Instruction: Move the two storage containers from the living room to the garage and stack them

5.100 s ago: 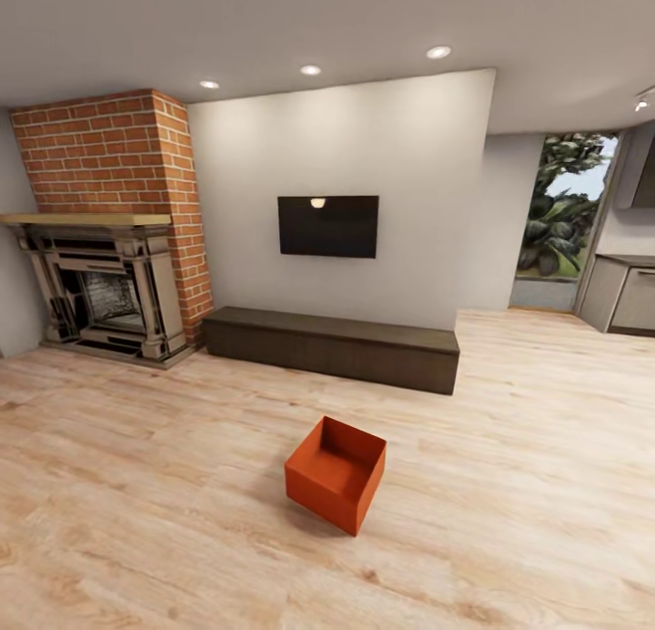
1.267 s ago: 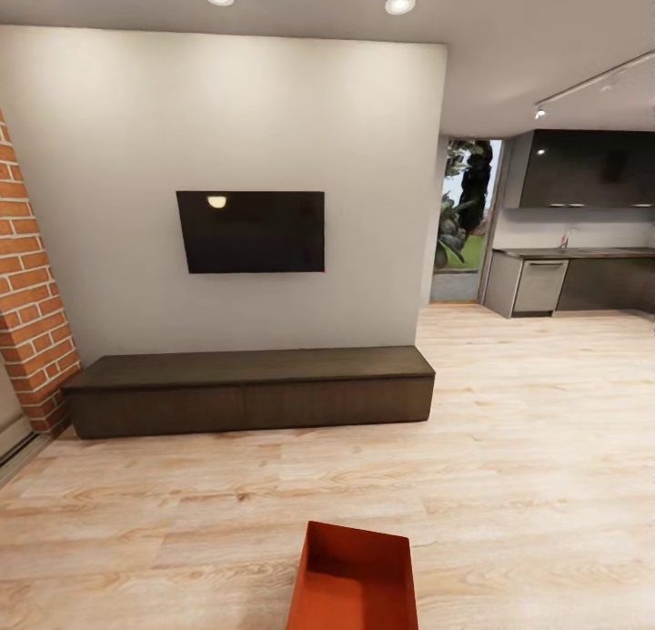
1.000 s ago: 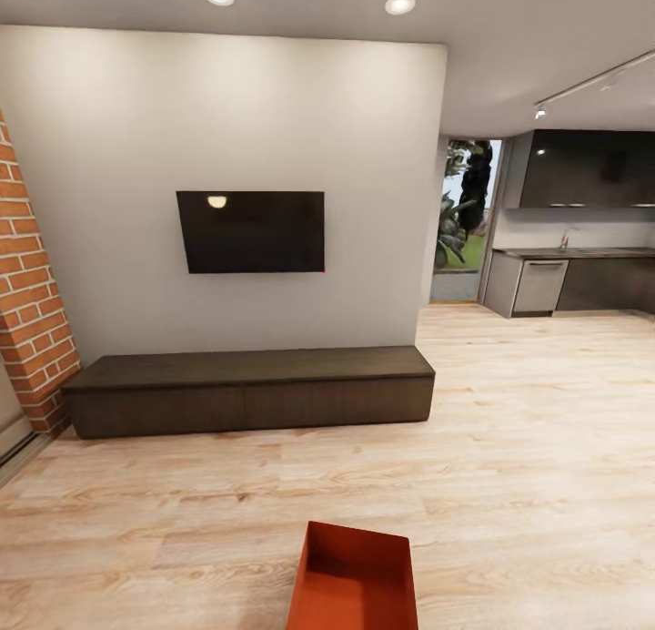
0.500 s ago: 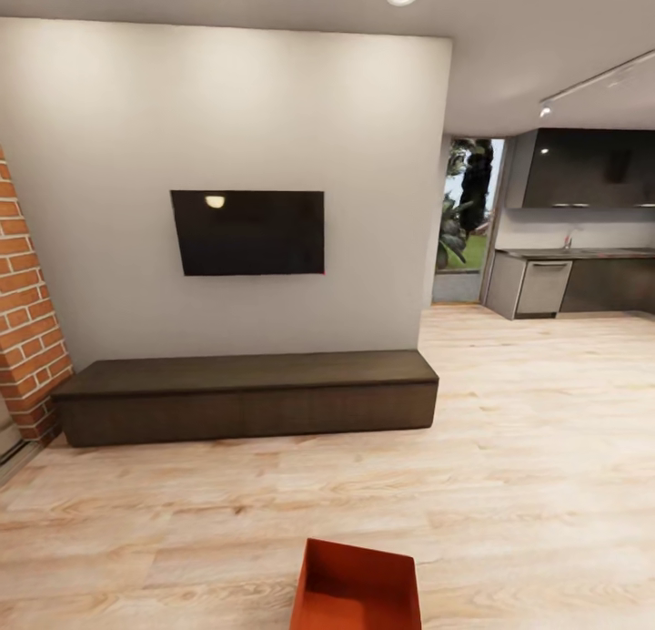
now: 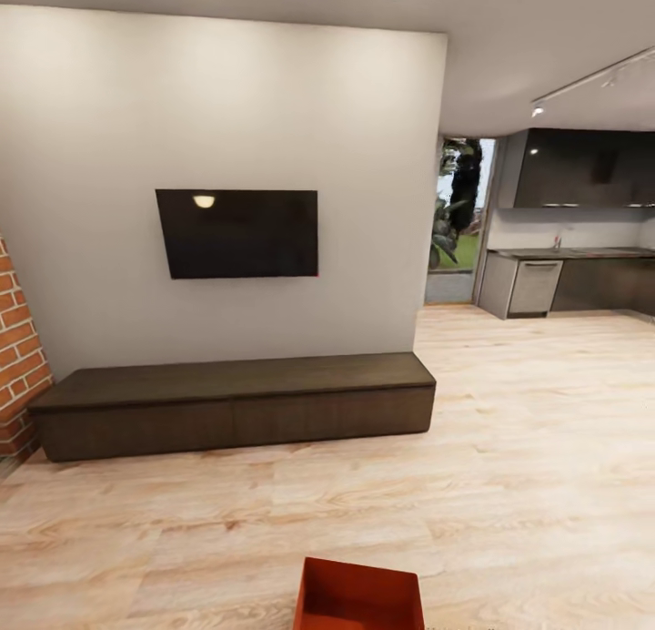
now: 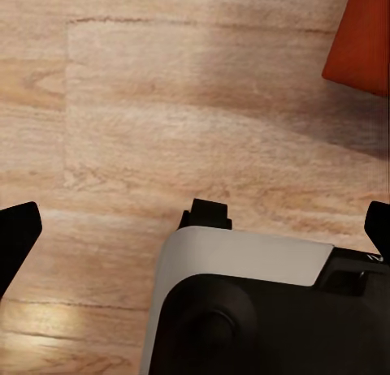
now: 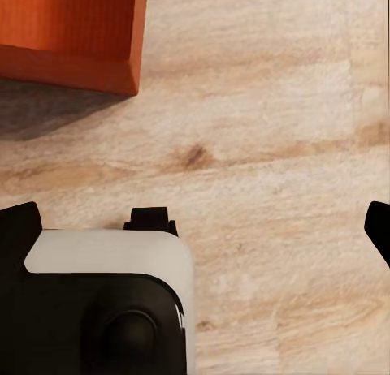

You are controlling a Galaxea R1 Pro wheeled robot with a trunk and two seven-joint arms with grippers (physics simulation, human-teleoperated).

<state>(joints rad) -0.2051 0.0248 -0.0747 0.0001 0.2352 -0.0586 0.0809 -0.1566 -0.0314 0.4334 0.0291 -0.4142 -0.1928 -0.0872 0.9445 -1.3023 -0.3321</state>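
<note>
One orange-red storage container point(image 5: 359, 597) sits on the light wood-plank flooring point(image 5: 509, 484) at six o'clock in the head view, well short of the low dark-brown cabinet point(image 5: 232, 413) under the TV screen point(image 5: 238, 233). Both wrist views look down at planks: the left pincer point(image 6: 195, 237) and right pincer point(image 7: 199, 229) are spread wide, holding nothing.

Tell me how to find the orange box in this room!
Start at the black TV on the white wall and drop to the long dark-brown cabinet under it. Come forward over the light wood floor to the picture's bottom edge, where the storage container sits. It is the only orange-red, topless box here.
</note>
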